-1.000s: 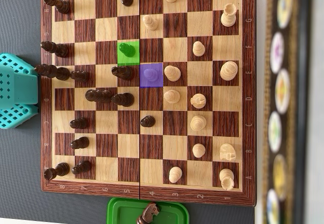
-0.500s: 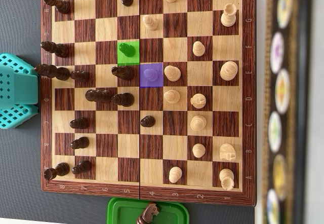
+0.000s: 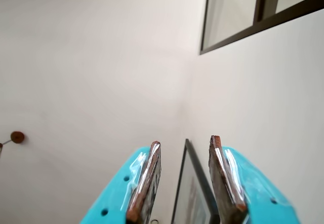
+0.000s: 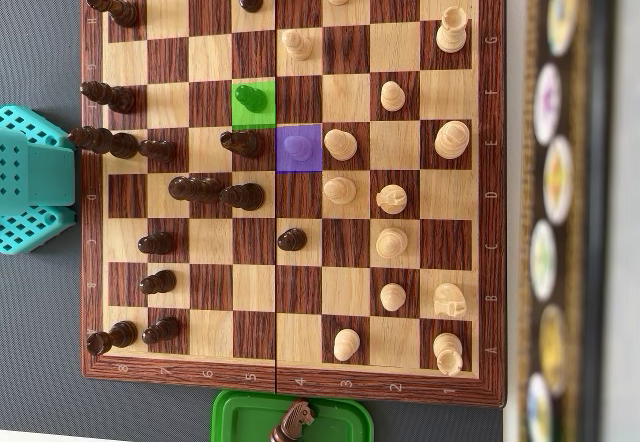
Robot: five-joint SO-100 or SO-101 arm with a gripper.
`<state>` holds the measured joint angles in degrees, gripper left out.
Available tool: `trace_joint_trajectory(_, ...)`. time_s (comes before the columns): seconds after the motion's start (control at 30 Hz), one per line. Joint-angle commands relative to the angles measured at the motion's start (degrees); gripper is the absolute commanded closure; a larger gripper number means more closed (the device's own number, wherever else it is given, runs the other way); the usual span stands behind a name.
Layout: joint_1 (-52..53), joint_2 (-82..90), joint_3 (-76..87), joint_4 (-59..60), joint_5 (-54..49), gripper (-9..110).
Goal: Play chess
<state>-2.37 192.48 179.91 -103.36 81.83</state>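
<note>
Your gripper points up at a pale wall and a dark-framed window in the wrist view, its two teal fingers parted with a clear gap and nothing between them. From overhead you see only the arm's teal body at the left edge of the chessboard, off the playing squares. A dark pawn stands on a square tinted green, and diagonally next to it a piece stands on a square tinted purple (the tint hides which colour it is). Dark pieces crowd the left half, light pieces the right, and one dark pawn stands just right of the centre fold. A dark knight lies in the green tray below the board.
</note>
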Motion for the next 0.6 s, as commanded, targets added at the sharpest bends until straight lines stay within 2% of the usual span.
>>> trace_joint_trajectory(0.0,0.18,-0.70,1.14,0.00,0.09,86)
trace_joint_trajectory(0.57,-0.09,-0.88,1.14,0.18,-0.44,86)
